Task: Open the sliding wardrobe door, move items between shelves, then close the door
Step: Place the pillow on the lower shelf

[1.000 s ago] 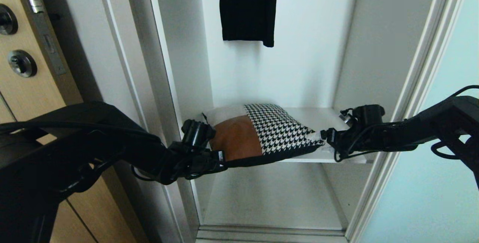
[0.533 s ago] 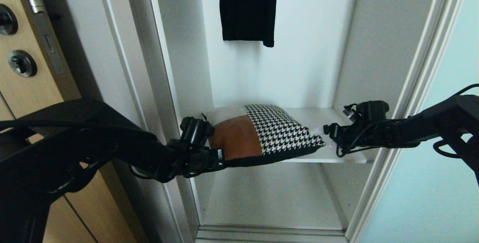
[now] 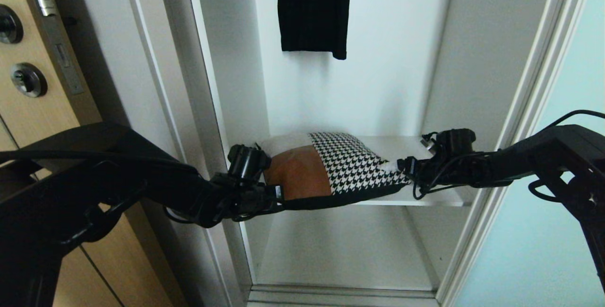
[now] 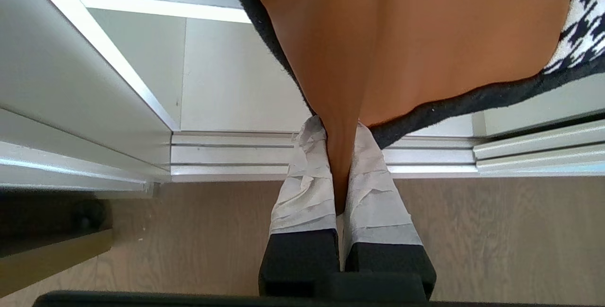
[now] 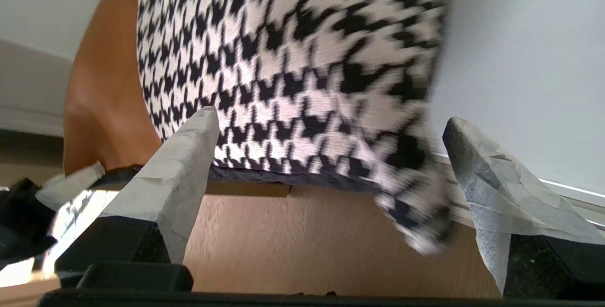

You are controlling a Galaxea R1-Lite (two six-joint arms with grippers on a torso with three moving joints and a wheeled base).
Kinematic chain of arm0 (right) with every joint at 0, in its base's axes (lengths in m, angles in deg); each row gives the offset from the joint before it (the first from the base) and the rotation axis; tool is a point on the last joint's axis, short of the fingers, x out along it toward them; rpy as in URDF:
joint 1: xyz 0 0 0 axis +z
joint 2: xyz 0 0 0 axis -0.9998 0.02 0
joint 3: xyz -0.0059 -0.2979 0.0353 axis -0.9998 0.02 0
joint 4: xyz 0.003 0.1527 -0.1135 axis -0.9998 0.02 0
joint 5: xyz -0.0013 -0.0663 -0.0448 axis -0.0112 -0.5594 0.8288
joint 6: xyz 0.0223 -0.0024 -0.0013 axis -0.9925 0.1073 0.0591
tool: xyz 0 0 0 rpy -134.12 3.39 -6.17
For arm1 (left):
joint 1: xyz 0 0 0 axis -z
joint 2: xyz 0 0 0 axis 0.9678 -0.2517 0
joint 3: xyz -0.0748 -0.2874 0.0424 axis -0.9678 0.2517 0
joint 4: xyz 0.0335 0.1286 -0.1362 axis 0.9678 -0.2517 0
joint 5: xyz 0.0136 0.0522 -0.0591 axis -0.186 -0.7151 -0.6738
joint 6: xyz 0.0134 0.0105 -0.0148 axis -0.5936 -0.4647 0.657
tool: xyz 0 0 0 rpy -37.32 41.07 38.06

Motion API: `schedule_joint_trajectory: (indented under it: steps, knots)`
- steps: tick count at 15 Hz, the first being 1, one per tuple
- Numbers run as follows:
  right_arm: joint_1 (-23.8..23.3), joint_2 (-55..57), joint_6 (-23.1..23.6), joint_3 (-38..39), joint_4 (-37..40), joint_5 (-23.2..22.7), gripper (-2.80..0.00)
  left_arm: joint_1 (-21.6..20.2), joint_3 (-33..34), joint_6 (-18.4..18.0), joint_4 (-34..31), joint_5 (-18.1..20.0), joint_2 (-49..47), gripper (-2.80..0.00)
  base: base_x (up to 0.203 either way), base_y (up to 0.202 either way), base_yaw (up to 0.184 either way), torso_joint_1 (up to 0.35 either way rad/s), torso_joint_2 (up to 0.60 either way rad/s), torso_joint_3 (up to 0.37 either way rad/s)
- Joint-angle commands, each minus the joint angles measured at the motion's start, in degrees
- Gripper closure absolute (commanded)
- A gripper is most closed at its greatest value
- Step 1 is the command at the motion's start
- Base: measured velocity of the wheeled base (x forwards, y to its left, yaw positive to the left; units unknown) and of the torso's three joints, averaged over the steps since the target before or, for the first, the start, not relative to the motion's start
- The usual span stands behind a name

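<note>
One cushion, lying on the shelf: I am pinching its tan corner with my left gripper; my right gripper is standing spread around its houndstooth corner.

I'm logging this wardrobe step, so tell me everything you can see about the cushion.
The cushion is soft, with a tan-brown leather-look panel, a black-and-white houndstooth panel and a fuzzy black back. It lies tilted on the white shelf, its front edge overhanging. The left gripper is shut on its tan corner, puckering the cover. The right gripper stands open around the houndstooth corner, not clamping it.
</note>
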Motion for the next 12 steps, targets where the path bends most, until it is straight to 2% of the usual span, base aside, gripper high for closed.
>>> schedule_joint_trajectory:
  steps: [1, 2, 3, 12]
  knots:
    - [-0.01, 0.59, -0.14, -0.28, 0.11, -0.12, -2.8, 0.01, -0.1, 0.26, 0.3, -0.05, -0.19, 0.0, 0.0, 0.0, 0.0, 0.0, 0.0, 0.0]
    - [-0.01, 0.17, -0.12, 0.48, 0.15, -0.21, -0.41, -0.01, -0.1, 0.26, 0.29, -0.05, -0.19, 0.0, 0.0, 0.0, 0.0, 0.0, 0.0, 0.0]
    - [0.15, -0.01, 0.05, 0.75, -0.12, -0.21, 0.0, -0.01, -0.1, 0.33, 0.3, -0.05, -0.26, 0.0, 0.0, 0.0, 0.0, 0.0, 0.0, 0.0]
    - [0.61, -0.32, -0.03, 0.26, 1.7, -0.3, 0.0, -0.01, -0.86, 0.83, -0.05, 0.13, -0.34, 0.0, 0.0, 0.0, 0.0, 0.0, 0.0, 0.0]
